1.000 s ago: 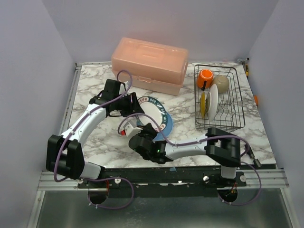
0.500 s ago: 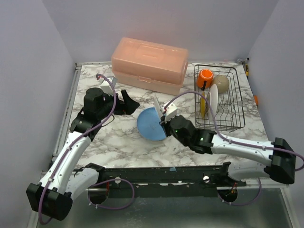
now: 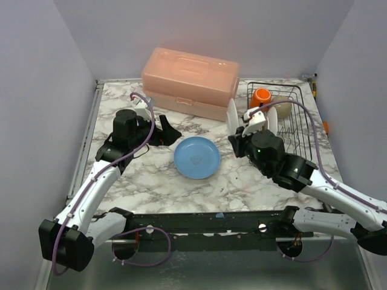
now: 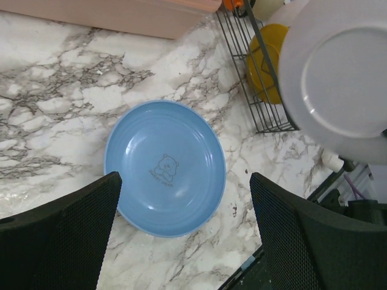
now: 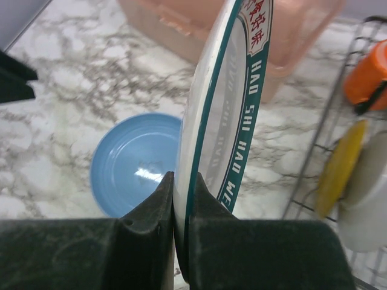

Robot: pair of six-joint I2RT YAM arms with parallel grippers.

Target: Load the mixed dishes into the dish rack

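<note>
My right gripper point(image 3: 237, 134) is shut on the rim of a white plate with a green lettered band point(image 5: 227, 109), held upright on edge in the air just left of the black wire dish rack point(image 3: 300, 158). The plate also shows in the top view point(image 3: 231, 116) and the left wrist view point(image 4: 338, 72). The rack holds an orange mug point(image 3: 261, 96), a cream bowl point(image 3: 282, 106), a yellow plate point(image 5: 340, 166) and a white plate point(image 3: 272, 124). A blue plate point(image 3: 197, 157) lies flat mid-table. My left gripper point(image 4: 184, 232) is open and empty above its far-left side.
A big pink lidded box point(image 3: 190, 81) stands at the back, left of the rack. The marble table point(image 3: 145, 181) has purple walls on three sides. The rack point(image 4: 254, 90) lies close to the right wall.
My right gripper has lifted the white lettered plate off the blue plate and carried it right and back toward the rack. My left arm rose, open. The blue plate now lies flat.
</note>
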